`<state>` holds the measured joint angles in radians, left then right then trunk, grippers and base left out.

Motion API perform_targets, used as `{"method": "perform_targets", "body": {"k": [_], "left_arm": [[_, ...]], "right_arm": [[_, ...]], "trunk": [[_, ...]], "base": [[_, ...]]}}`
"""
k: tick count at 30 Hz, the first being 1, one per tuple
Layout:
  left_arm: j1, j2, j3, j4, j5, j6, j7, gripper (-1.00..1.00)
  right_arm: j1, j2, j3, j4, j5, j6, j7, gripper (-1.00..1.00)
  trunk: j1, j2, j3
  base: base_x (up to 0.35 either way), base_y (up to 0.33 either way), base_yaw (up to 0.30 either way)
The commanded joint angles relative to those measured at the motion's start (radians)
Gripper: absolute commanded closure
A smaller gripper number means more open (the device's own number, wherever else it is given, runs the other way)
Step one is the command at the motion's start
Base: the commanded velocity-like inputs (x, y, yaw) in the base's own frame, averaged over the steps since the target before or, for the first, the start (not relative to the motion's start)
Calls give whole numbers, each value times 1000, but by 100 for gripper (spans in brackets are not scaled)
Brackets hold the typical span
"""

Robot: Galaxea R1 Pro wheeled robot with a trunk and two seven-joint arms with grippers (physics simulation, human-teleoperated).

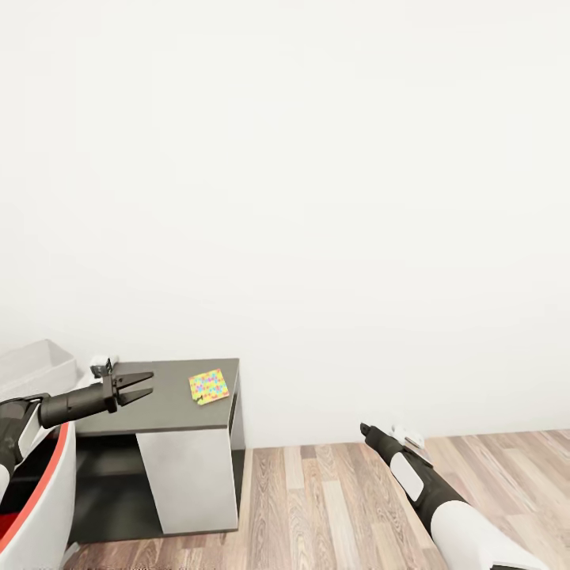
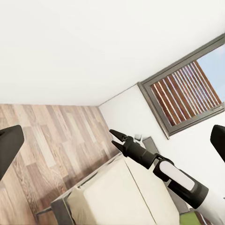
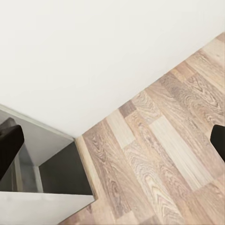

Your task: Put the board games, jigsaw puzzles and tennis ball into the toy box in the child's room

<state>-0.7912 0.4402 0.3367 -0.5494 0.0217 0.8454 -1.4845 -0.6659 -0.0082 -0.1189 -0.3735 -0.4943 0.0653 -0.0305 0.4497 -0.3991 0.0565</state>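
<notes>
On the dark grey cabinet top [image 1: 170, 400] at the lower left of the head view lies one thin flat square jigsaw puzzle of yellow, green, pink and blue pieces [image 1: 209, 386], near the cabinet's right edge and not yet boxed. Just left of the cabinet, at the frame's edge, shows a corner of the shallow pale grey toy box [image 1: 36, 366] with sloping sides; contents hidden, so no telling how many toys are already in. No board games, second puzzle or tennis ball to be seen here. Judged from this: at least this puzzle left to move, the rest uncertain.

Left gripper [image 1: 136, 388]: black fingers spread apart, empty, hovering over the cabinet top's left part, short of the puzzle. Right gripper [image 1: 366, 430]: held low over the floor, well apart from the cabinet, carrying nothing; seen end-on in the head view, but in the left wrist view [image 2: 117, 139] showing fingers parted a little, with nothing between them.

Below the cabinet top, a white door panel [image 1: 188, 475]. Behind, a plain white wall [image 1: 317, 198]; underfoot, wood-plank floor [image 1: 332, 507]. In the left wrist view, a dark-framed window with reddish slats [image 2: 187, 91] and the beige mattress of the bed [image 2: 117, 197].
</notes>
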Motion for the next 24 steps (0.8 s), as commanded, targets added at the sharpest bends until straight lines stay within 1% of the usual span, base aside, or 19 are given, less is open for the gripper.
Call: {"method": "perform_targets", "body": {"k": [1,10,24], "left_arm": [[0,0,1,0,0,11,-3,-100],[0,0,0,0,-1,9,-3,-100],[0,-1,0,0,-2,9,-3,-100]], "right_arm": [[0,0,-1,-2,-9,5,-3,-100],[0,-1,-1,-2,-9,4,-3,-100],[0,0,-1,-2,-9,3,16,-100]], "trunk": [[0,-1,-2],[0,-1,-13],[0,-1,-15]], "base": [[0,0,0],[0,0,0],[0,0,0]]}}
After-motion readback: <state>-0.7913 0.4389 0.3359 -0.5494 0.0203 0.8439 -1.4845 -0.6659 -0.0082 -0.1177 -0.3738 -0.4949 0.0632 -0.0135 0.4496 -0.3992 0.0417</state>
